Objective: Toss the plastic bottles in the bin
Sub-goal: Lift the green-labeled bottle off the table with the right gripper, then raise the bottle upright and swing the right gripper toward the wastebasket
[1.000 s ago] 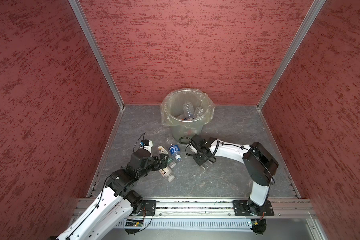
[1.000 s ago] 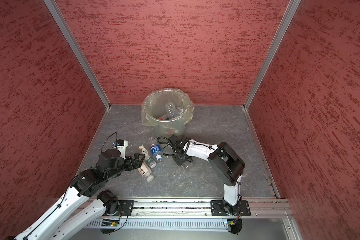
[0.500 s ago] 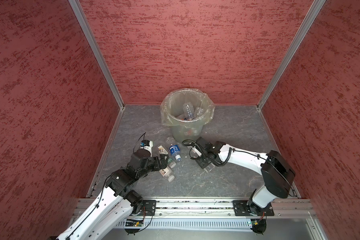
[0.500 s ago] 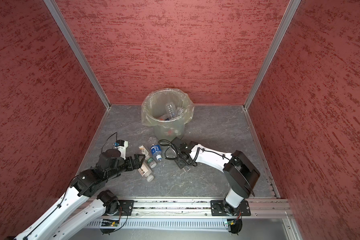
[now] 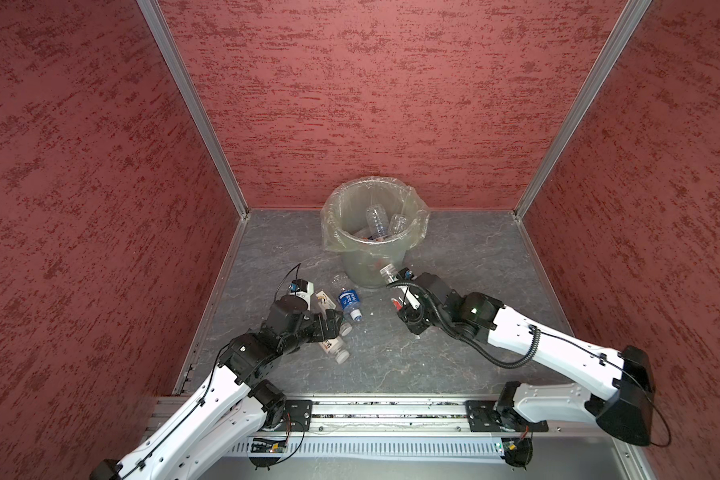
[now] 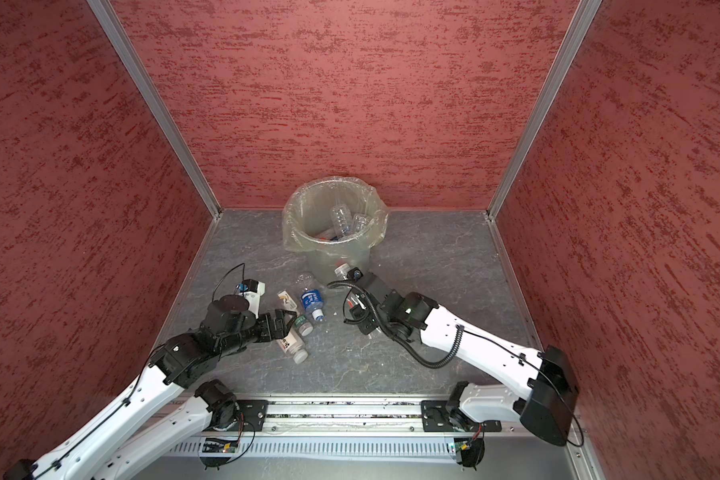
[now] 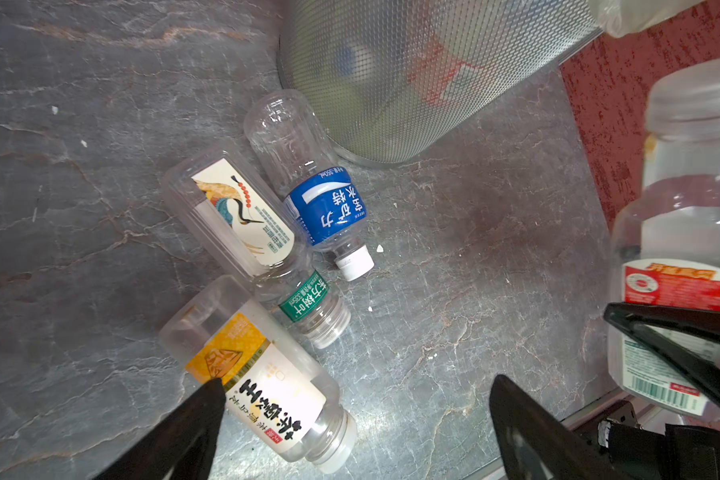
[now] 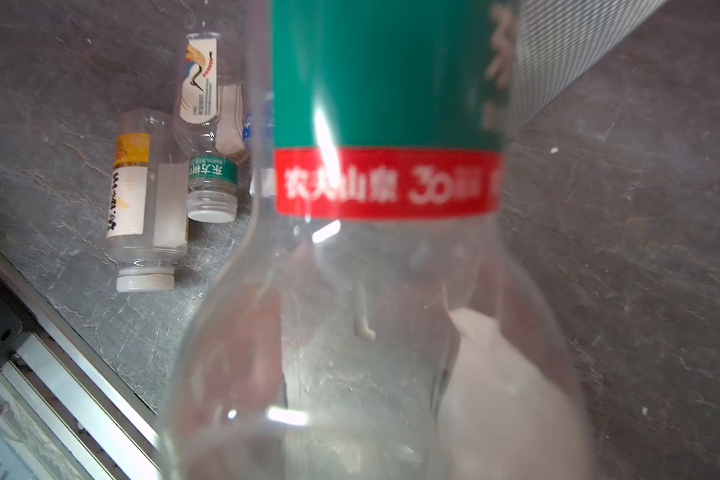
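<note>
The bin (image 5: pixel 363 272) (image 6: pixel 324 266), grey-green with a clear bag over its rim, stands at the back; several plastic bottles (image 5: pixel 376 220) lie inside. My right gripper (image 5: pixel 405 298) (image 6: pixel 356 305) (image 8: pixel 358 415) is shut on a clear bottle with a green and red label (image 8: pixel 387 166) (image 7: pixel 682 232) (image 5: pixel 388 272), just in front of the bin. My left gripper (image 5: pixel 336 323) (image 6: pixel 287 320) (image 7: pixel 356 380) hangs open over three bottles lying on the floor: blue-labelled (image 7: pixel 323 203) (image 5: pixel 348 297), crane-labelled (image 7: pixel 242 216), and yellow-labelled (image 7: pixel 258 386) (image 5: pixel 335 347).
Red textured walls close the grey stone floor (image 5: pixel 454 257) on three sides. A metal rail (image 5: pixel 383 409) carrying both arm bases runs along the front edge. The floor bottles lie left of the bin's foot, touching one another.
The right arm's elbow has swung out to the right and lower, while its gripper has risen with the bottle. The left arm has shifted slightly to the right.
</note>
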